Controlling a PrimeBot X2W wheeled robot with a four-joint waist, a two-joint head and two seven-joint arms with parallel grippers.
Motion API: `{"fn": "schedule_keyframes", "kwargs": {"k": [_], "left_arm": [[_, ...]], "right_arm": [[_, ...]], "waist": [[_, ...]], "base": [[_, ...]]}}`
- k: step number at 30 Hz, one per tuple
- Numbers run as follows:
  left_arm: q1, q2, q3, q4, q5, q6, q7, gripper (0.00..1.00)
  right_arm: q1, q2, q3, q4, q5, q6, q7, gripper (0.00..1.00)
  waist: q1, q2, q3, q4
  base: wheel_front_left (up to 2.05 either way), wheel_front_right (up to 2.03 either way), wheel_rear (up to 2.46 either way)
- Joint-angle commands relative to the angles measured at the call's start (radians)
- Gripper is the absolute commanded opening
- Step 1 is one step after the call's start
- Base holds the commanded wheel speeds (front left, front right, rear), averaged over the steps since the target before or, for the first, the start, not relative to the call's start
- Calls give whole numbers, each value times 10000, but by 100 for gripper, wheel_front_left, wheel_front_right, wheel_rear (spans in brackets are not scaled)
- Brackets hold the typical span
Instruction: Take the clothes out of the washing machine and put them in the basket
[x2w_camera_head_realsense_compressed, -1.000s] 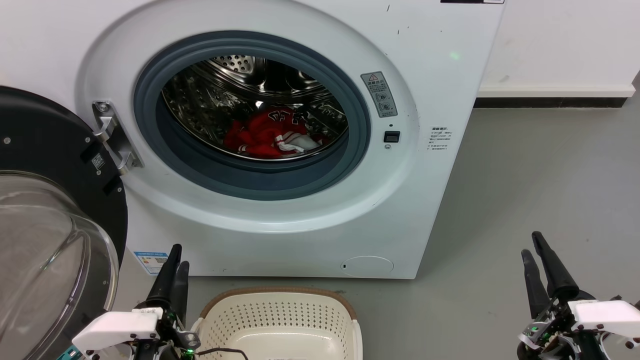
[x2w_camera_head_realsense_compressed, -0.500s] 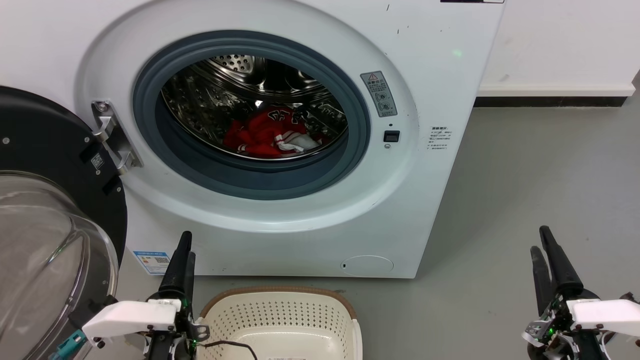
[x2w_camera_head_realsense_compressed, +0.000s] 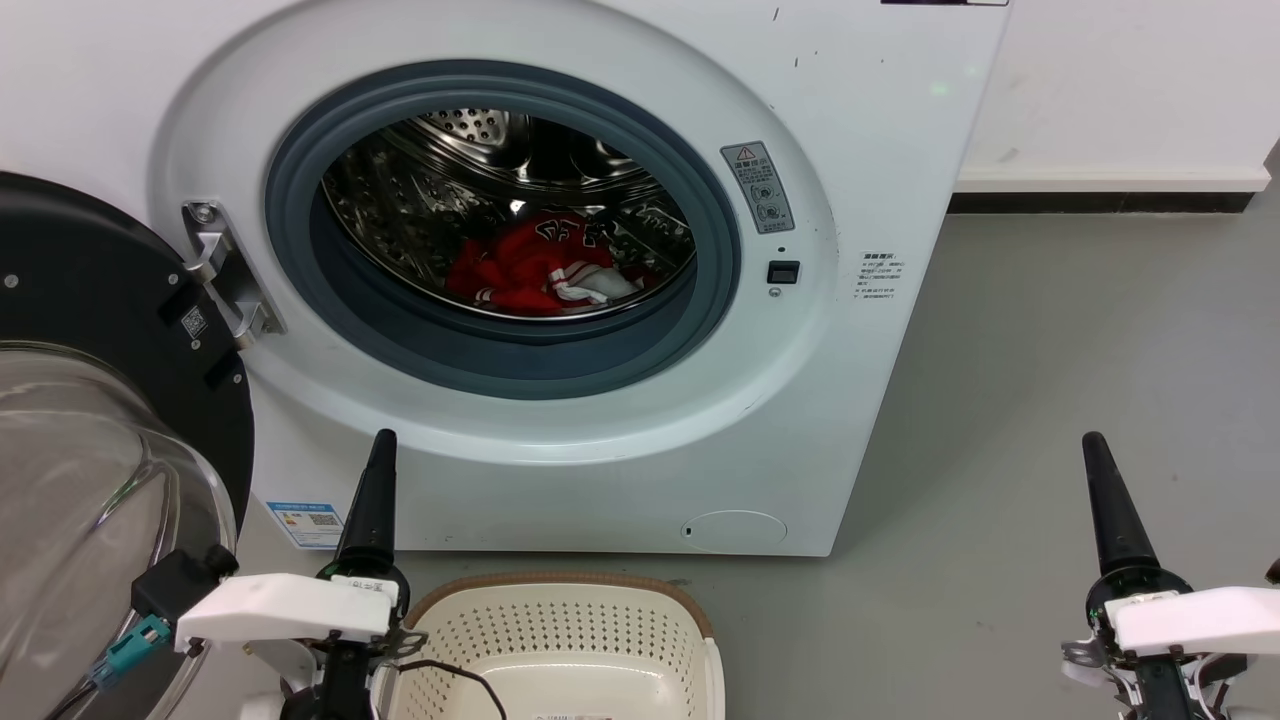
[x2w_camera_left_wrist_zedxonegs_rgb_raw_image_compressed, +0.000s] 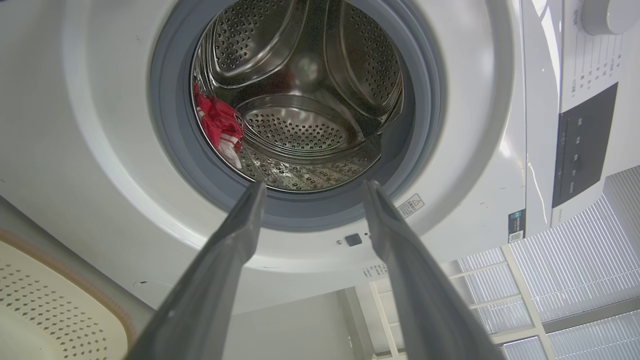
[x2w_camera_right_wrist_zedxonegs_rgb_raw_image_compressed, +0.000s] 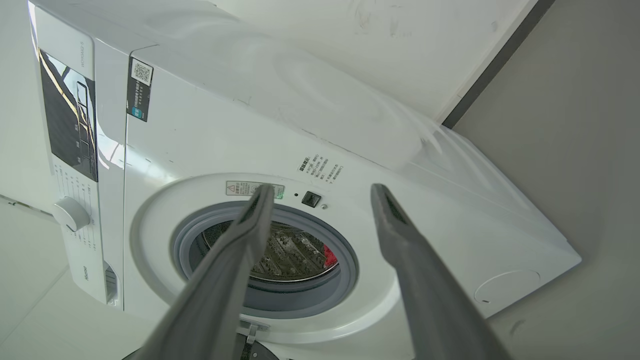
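The clothes (x2w_camera_head_realsense_compressed: 540, 268) lie in a red heap low inside the washer (x2w_camera_head_realsense_compressed: 880, 140). They look soft, light and floppy, so a pinch on a top fold should lift them. The left gripper (x2w_camera_left_wrist_zedxonegs_rgb_raw_image_compressed: 310, 185) and right gripper (x2w_camera_right_wrist_zedxonegs_rgb_raw_image_compressed: 322, 187), low in front of the washer, are spread wide and hold nothing. The basket (x2w_camera_head_realsense_compressed: 560, 628) sits just in front of the washer on a smooth grey floor (x2w_camera_head_realsense_compressed: 1080, 330). The washer's door (x2w_camera_head_realsense_compressed: 90, 290) hangs open.

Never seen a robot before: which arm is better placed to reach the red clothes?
Probably the left: its jaws sit nearer the drum opening, facing the red jersey; the right's hang over floor.
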Motion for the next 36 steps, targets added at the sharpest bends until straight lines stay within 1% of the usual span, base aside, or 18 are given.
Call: {"fn": "schedule_keyframes", "kwargs": {"k": [1,15,28,33,36], "left_arm": [[-298,27,-88,-219,463,6,-113,100],[-394,30,-629,-317,3224,286,-605,100],[-569,32,-1020,-137,5331,446,-1003,100],[-584,33,-1075,-65,6064,537,-1148,100],[-604,33,-1092,-40,6346,568,-1197,100]], "right_arm": [[-22,-9,47,-318,-594,2,-129,100],[319,-8,278,-652,-4021,3,-627,100],[453,-7,251,-548,-6304,2,-1024,100],[507,-6,273,-580,-7160,2,-1165,100],[531,-6,278,-593,-7479,2,-1192,100]], "waist": [[0,-1,-3,1],[0,-1,-36,41],[0,-1,-27,67],[0,-1,-21,77],[0,-1,-21,87]], "base": [[0,0,0],[0,0,0],[0,0,0],[0,0,0],[0,0,0]]}}
